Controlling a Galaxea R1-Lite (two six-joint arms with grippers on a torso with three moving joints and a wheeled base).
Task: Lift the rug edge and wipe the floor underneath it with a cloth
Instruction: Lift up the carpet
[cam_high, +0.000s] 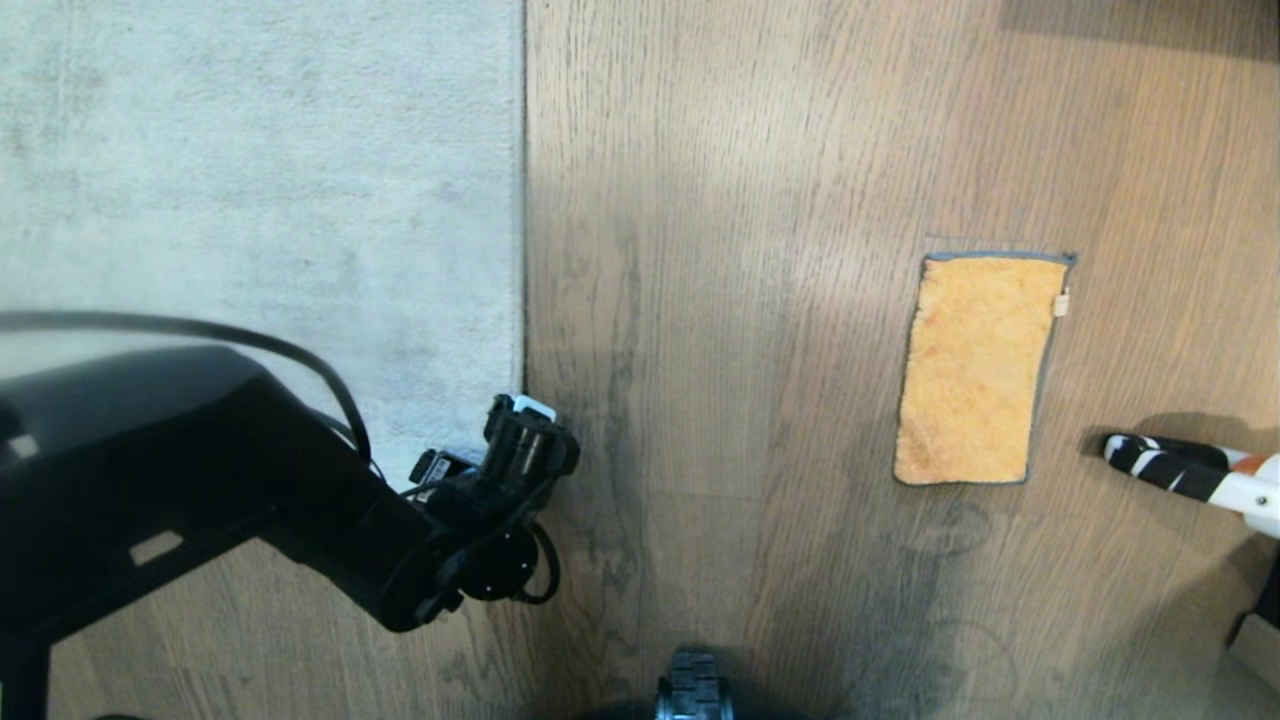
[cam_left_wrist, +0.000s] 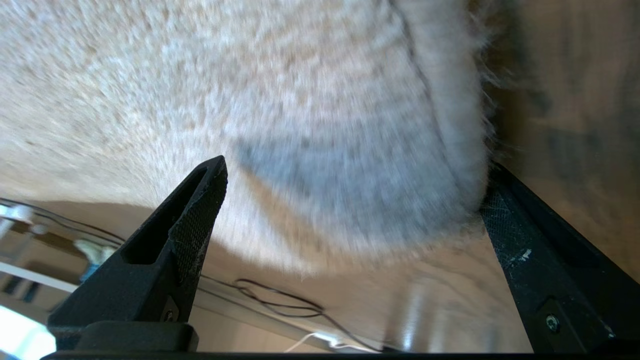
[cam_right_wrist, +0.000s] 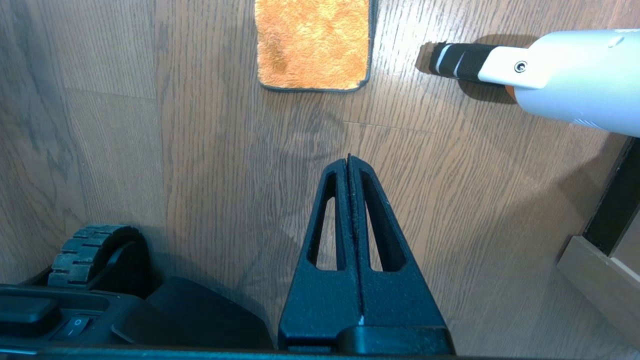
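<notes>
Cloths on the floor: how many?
1. The orange cloth lies flat on the bare floor, right of the rug edge; none other visible.

The left arm (cam_high: 330, 520) is extended low from the near left, its wrist bent toward the far side. The left gripper (cam_left_wrist: 350, 200) is held with its fingers (cam_left_wrist: 200, 210) spread wide. The right gripper (cam_right_wrist: 349, 160) is parked, its fingers (cam_right_wrist: 370, 240) pressed together.

My head view looks straight down on floor (cam_high: 760, 150); left wrist close against rug edge (cam_left_wrist: 450, 125); right wrist shares cloth (cam_right_wrist: 312, 42) with head.
</notes>
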